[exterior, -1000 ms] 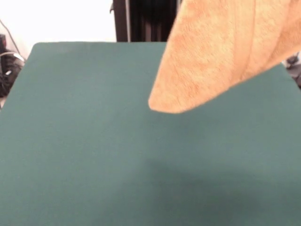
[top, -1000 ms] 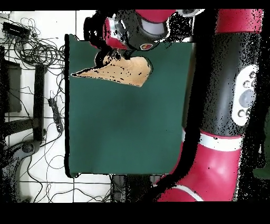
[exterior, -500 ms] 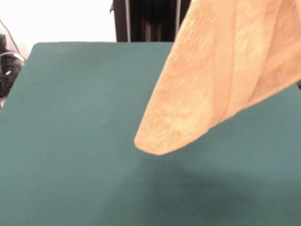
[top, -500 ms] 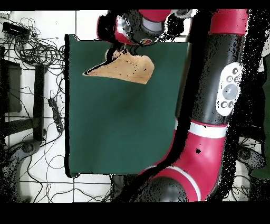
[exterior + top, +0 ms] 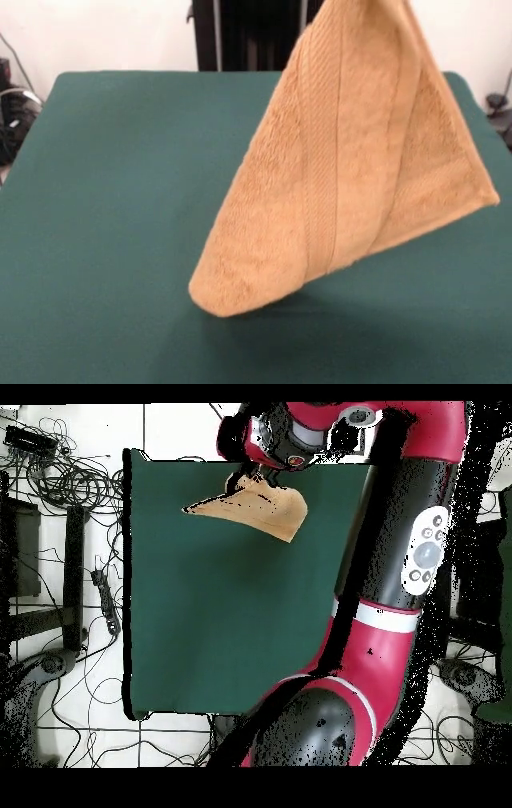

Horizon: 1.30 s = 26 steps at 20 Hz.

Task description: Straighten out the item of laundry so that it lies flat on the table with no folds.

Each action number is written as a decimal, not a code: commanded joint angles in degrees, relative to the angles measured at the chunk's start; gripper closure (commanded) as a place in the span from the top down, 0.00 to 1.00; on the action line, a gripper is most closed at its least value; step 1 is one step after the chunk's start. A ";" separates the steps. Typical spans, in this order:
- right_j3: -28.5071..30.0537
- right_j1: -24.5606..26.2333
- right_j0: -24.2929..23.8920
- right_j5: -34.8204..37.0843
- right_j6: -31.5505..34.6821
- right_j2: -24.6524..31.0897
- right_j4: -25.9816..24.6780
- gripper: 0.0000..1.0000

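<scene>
The orange-tan terry-cloth hand towel [image 5: 344, 168] hangs in the air as a long triangular drape, gathered to a narrow top at the upper edge of the front view and widening downward. Its lowest rounded corner [image 5: 220, 300] hangs just above the dark green cloth-covered table [image 5: 104, 208], and a second, sharper corner [image 5: 490, 196] juts out to one side higher up. A woven ribbed border band [image 5: 320, 160] runs lengthwise down the drape, flanked by soft vertical folds, and a hemmed edge lines the lower side.

In the overhead view the towel [image 5: 255, 512] spreads out directly below the red and black arm's claw [image 5: 262, 472], which sits at the gathered top; its fingers pinch the cloth and hold it up. The towel hangs over the table's [image 5: 230, 624] half farthest from the robot's base. No brand, label or writing can be read on anything.
</scene>
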 commanded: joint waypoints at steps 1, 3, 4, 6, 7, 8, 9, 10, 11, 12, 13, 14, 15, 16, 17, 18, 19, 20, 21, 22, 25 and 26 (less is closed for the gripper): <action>-0.99 0.05 1.18 -0.44 0.40 6.52 -4.54 0.00; 0.40 -0.83 1.01 -0.47 0.42 5.13 -2.91 0.00; 1.85 -1.57 0.88 -1.00 1.16 3.52 -0.84 0.00; 6.96 -4.23 0.16 -2.90 2.61 -0.75 4.64 0.00; 11.35 -6.41 -0.68 -4.60 3.66 -3.14 7.95 0.00; 17.40 -9.32 -2.03 -6.95 4.75 -5.36 11.23 0.00; 24.83 -12.91 -3.80 -9.90 5.90 -7.07 14.53 0.00; 32.63 -16.80 -5.81 -13.04 6.58 -8.15 17.19 0.00; 39.28 -20.39 -7.51 -15.73 6.22 -8.66 18.91 0.00; 44.15 -23.18 -8.76 -17.64 6.22 -8.75 20.15 0.00; 49.01 -25.96 -10.02 -19.56 6.21 -8.85 21.39 0.00; 53.34 -28.61 -11.25 -21.61 6.53 -8.58 22.74 0.00; 57.11 -31.05 -12.34 -24.06 6.75 -8.31 23.77 0.00; 60.36 -33.42 -13.32 -26.70 6.04 -8.06 24.05 0.00; 63.73 -35.66 -14.42 -29.26 5.73 -7.61 24.60 0.00; 66.65 -37.42 -15.35 -31.43 5.50 -7.15 25.12 0.00; 69.21 -38.71 -16.13 -33.43 5.50 -6.75 25.64 0.00; 70.81 -39.35 -16.56 -34.82 5.42 -6.51 25.87 0.00; 71.75 -39.53 -16.75 -35.87 5.13 -6.41 25.76 0.00; 72.03 -39.42 -16.68 -36.63 5.18 -6.50 25.80 0.00; 66.19 -35.05 -14.06 -31.49 5.01 -8.41 24.61 0.00; 62.47 -32.85 -12.66 -27.95 4.50 -9.18 23.83 0.00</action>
